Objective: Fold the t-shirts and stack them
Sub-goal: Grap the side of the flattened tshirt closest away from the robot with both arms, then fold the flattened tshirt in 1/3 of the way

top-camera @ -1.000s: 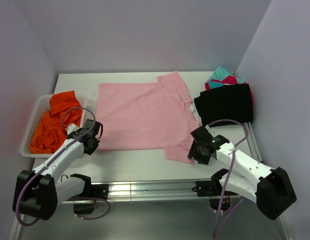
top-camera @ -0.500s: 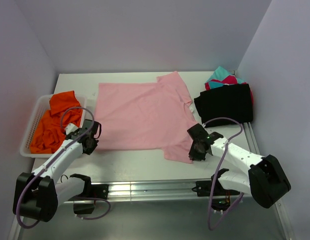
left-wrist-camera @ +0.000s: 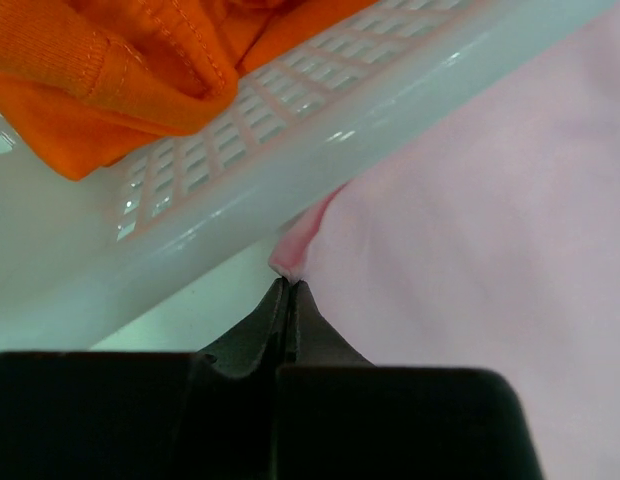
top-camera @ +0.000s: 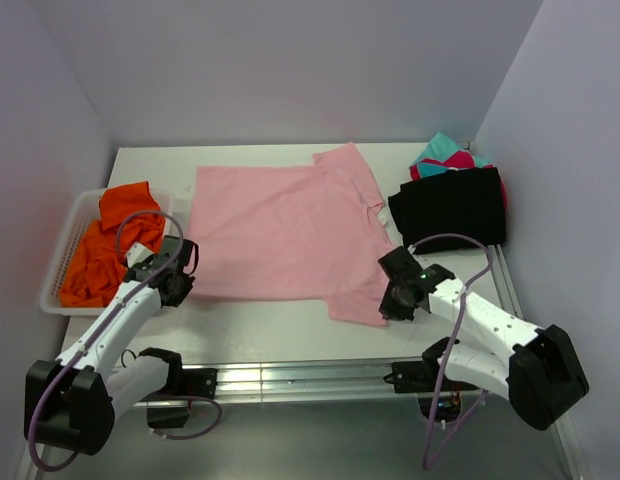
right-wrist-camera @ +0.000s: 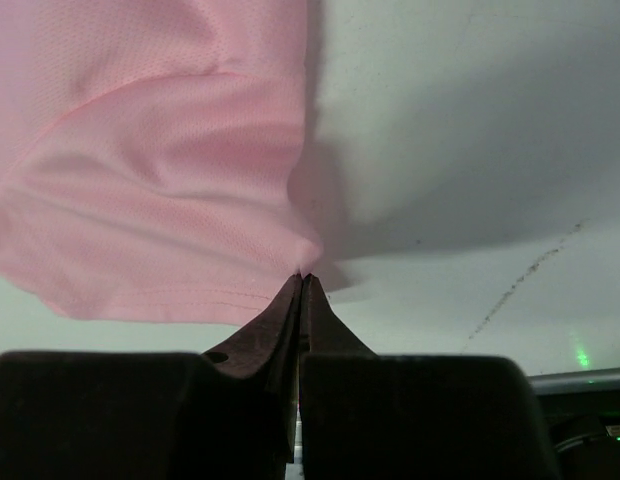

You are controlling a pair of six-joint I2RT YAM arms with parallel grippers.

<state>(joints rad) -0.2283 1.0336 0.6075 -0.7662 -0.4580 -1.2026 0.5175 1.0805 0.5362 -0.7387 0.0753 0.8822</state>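
A light pink t-shirt (top-camera: 280, 230) lies spread flat across the middle of the table. My left gripper (top-camera: 182, 283) is shut on its near left hem corner (left-wrist-camera: 290, 262), right beside the basket wall. My right gripper (top-camera: 392, 300) is shut on the edge of the near sleeve (right-wrist-camera: 303, 262), lifting the cloth into a small peak. An orange t-shirt (top-camera: 108, 243) is heaped in the basket. A folded black t-shirt (top-camera: 450, 207) tops a pile at the back right, with magenta (top-camera: 440, 166) and teal (top-camera: 442, 148) t-shirts showing beneath it.
The white mesh basket (top-camera: 60, 262) stands at the table's left edge, close to my left gripper; its wall (left-wrist-camera: 290, 160) fills the left wrist view. Grey walls close in the table on three sides. A metal rail (top-camera: 290, 377) runs along the near edge.
My right gripper closed on the pink sleeve edge. The left gripper stayed shut on the hem corner.
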